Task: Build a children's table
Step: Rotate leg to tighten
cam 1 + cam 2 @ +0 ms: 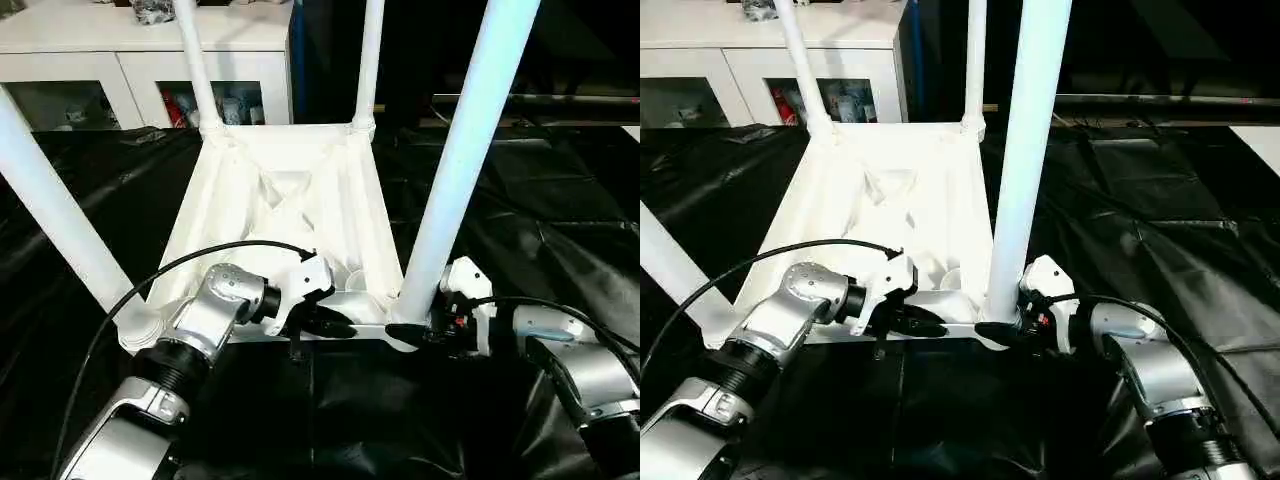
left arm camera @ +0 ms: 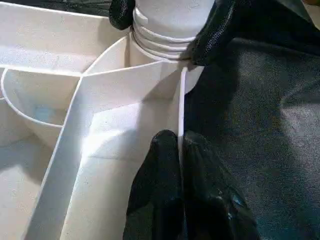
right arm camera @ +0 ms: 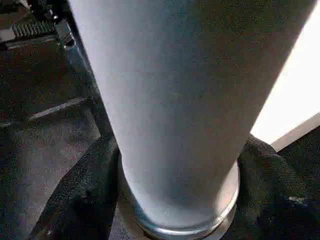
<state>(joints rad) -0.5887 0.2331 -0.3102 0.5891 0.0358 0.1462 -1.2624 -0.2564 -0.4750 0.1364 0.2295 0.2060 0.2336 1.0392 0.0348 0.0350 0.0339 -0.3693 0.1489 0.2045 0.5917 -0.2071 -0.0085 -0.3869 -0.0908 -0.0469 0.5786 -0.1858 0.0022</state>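
- Left end effector [image 1: 322,322] was pinched shut on the near rim of the tabletop [image 1: 290,190]; right end effector [image 1: 1008,335] straddled the near-right leg [image 1: 462,160] at its base, fingers either side.
- Step: seating the last leg. Next, probably lift the tabletop by its near edge.
- Tabletop lay underside-up on the black sheet [image 1: 520,210], long axis running away from the robot; four legs pointed up.

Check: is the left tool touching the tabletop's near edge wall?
Touching. The left wrist view shows the left tool with its fingers closed on the tabletop edge wall, one each side.
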